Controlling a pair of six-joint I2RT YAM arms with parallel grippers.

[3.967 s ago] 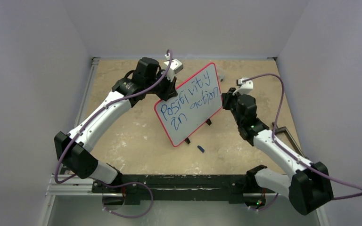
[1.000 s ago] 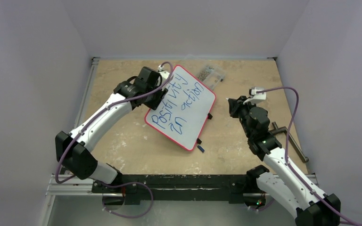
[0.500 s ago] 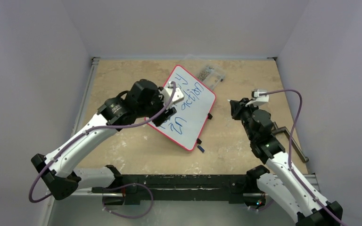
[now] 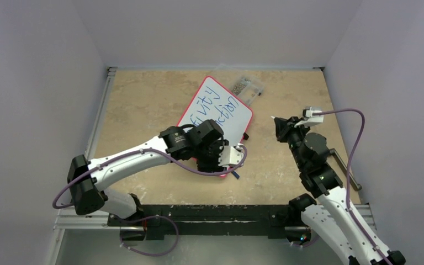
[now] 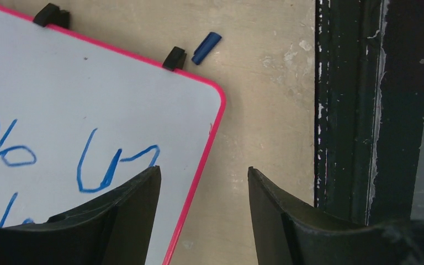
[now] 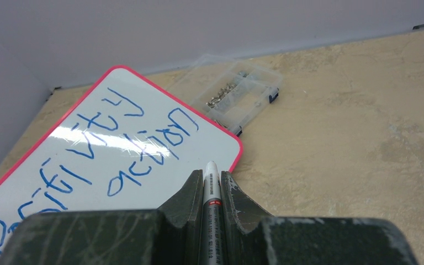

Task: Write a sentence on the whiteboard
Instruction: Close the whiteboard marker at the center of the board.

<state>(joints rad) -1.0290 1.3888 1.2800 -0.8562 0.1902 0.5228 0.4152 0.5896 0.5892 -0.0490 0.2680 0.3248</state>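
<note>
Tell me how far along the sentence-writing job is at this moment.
Done: the red-framed glossy white whiteboard lies flat carrying blue handwriting ending in "action". In hand: the right gripper is shut on a white marker pen, clear of the board; the open left gripper hovers empty over its near corner. Left, probably: recapping, since a small blue cap lies loose on the tan tabletop beside a black clip foot.

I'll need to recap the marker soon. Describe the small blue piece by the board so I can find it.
Find the red-framed whiteboard lying flat on the table. Along its right edge sit two black clip feet; take the one nearer the table's front edge. Right beside it lies a short blue cylinder, the only loose blue object there.
</note>
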